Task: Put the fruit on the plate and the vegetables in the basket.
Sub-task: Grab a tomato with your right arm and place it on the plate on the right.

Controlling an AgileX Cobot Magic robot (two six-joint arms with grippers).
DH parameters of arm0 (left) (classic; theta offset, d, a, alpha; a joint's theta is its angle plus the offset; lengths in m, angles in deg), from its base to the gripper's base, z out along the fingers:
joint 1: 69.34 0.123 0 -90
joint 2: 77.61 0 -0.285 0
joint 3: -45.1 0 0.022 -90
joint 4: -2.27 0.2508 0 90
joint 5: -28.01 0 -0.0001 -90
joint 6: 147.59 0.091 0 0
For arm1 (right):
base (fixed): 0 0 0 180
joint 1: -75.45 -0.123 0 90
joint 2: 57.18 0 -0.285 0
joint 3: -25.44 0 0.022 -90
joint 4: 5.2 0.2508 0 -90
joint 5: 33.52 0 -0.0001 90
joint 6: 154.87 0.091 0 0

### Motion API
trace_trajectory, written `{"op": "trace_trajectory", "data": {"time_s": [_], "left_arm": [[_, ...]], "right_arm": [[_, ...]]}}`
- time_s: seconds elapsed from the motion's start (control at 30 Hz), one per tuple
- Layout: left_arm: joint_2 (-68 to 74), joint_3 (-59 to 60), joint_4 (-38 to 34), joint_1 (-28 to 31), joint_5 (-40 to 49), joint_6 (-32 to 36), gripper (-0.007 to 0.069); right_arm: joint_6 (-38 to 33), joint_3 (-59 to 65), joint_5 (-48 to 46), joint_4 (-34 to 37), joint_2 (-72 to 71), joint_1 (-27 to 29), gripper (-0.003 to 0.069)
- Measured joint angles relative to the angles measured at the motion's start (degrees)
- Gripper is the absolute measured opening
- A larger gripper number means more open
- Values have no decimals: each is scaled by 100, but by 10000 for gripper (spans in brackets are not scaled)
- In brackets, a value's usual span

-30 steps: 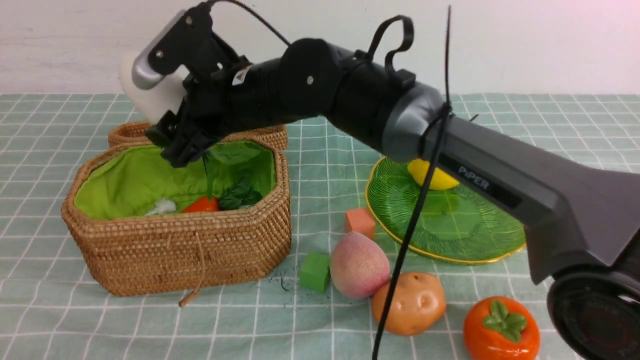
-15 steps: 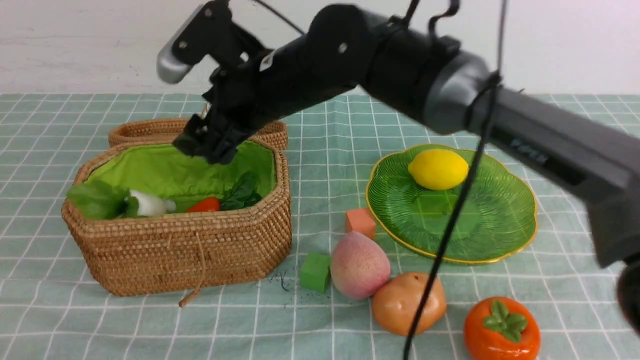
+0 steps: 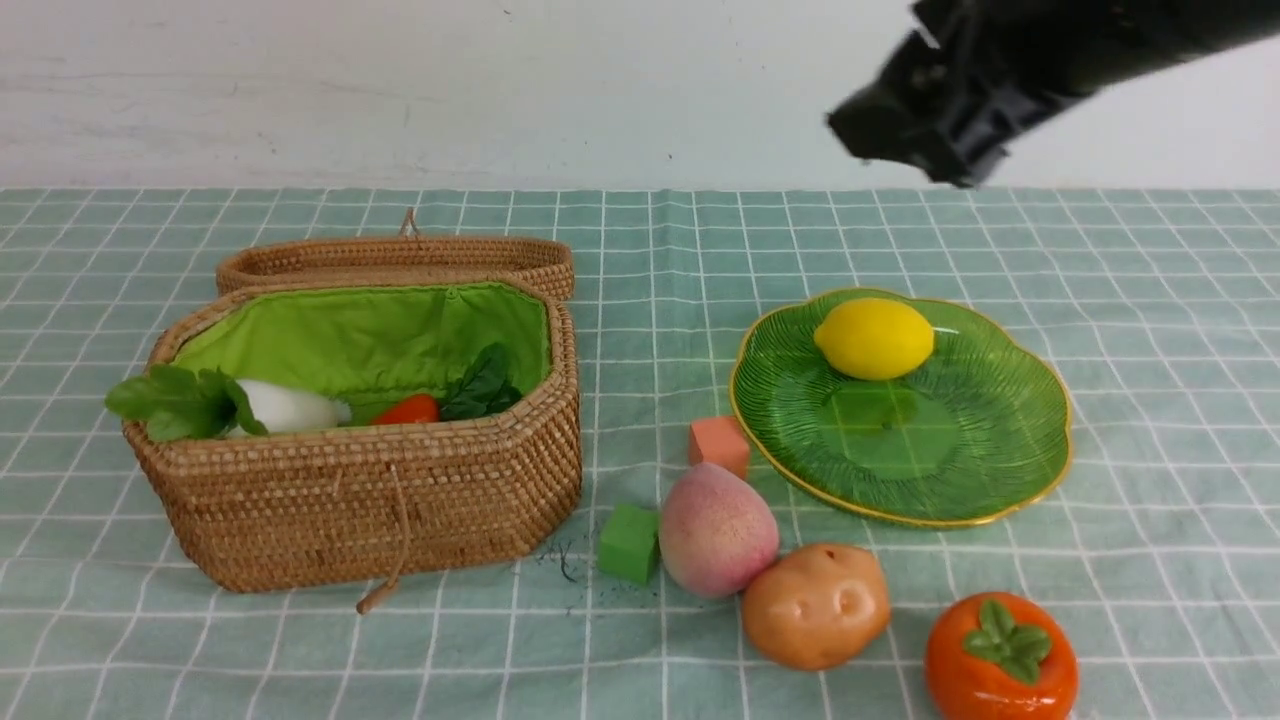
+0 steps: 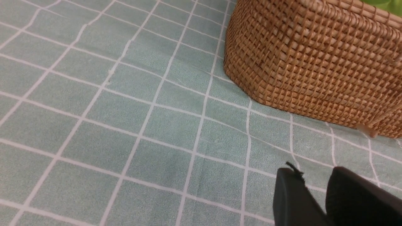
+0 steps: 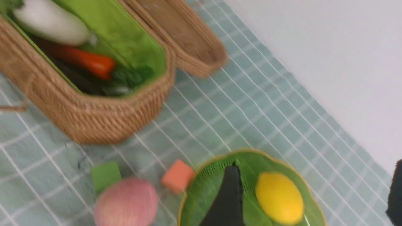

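The wicker basket (image 3: 380,500) with green lining stands open at the left. A white radish (image 3: 285,408) and an orange carrot (image 3: 408,410) lie in it, and the radish leaves hang over the left rim. The green plate (image 3: 960,460) at the right holds the yellow lemon (image 3: 873,338). The pink peach (image 3: 716,543), brown potato (image 3: 815,605) and orange-red persimmon (image 3: 1000,658) lie on the cloth in front. My right gripper (image 3: 900,140) is high above the plate, open and empty (image 5: 312,188). My left gripper (image 4: 314,182) is partly open and empty, low beside the basket wall (image 4: 314,62).
An orange cube (image 3: 720,445) and a green cube (image 3: 630,542) sit between basket and plate, next to the peach. The basket lid (image 3: 400,262) lies open behind the basket. A cord loop (image 3: 385,590) hangs down the basket front. A white wall closes off the back.
My right arm has lifted out from over the basket and swung up and to the right, above the plate. The radish has settled in the basket's left end.
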Motion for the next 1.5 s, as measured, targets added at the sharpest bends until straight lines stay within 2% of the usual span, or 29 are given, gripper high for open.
{"op": "trace_trajectory", "data": {"time_s": [0.07, 0.13, 0.17, 0.27, 0.3, 0.4, 0.43, 0.5, 0.53, 0.63, 0.73, 0.8, 1.03, 1.2, 1.37, 1.5], "left_arm": [[0, 0, 0, 0, 0, 0, 174], [0, 0, 0, 0, 0, 0, 176], [0, 0, 0, 0, 0, 0, 176], [0, 0, 0, 0, 0, 0, 181], [0, 0, 0, 0, 0, 0, 181], [0, 0, 0, 0, 0, 0, 183], [0, 0, 0, 0, 0, 0, 184], [0, 0, 0, 0, 0, 0, 185], [0, 0, 0, 0, 0, 0, 186], [0, 0, 0, 0, 0, 0, 190], [0, 0, 0, 0, 0, 0, 194], [0, 0, 0, 0, 0, 0, 196], [0, 0, 0, 0, 0, 0, 205], [0, 0, 0, 0, 5, 0, 211], [0, 0, 0, 0, 5, 0, 215], [0, 0, 0, 0, 5, 0, 218]], "right_arm": [[224, 265, -15, -98, -221, 2, 610], [1157, 1024, -188, -191, -678, 2, 599], [1239, 1077, -206, -192, -700, 7, 599], [2531, 2013, -661, -289, -786, 237, 594], [2578, 2065, -676, -289, -778, 237, 594], [2905, 2916, -708, -126, -595, 958, 594], [2905, 2998, -675, -93, -578, 1003, 594], [2660, 3489, -359, 542, -516, 1595, 594], [2623, 3522, -328, 683, -510, 1682, 594], [1621, 3979, 58, 2207, -364, 2364, 594], [732, 4165, 154, 3308, -11, 2788, 594], [335, 4215, 218, 3746, 296, 2977, 594], [-40, 4367, 432, 4109, 1218, 3086, 594], [-243, 4396, 397, 4647, 1564, 3090, 591], [-881, 4396, 263, 5051, 1658, 3090, 500], [-1441, 4396, 168, 5227, 1676, 3090, 496]]}}
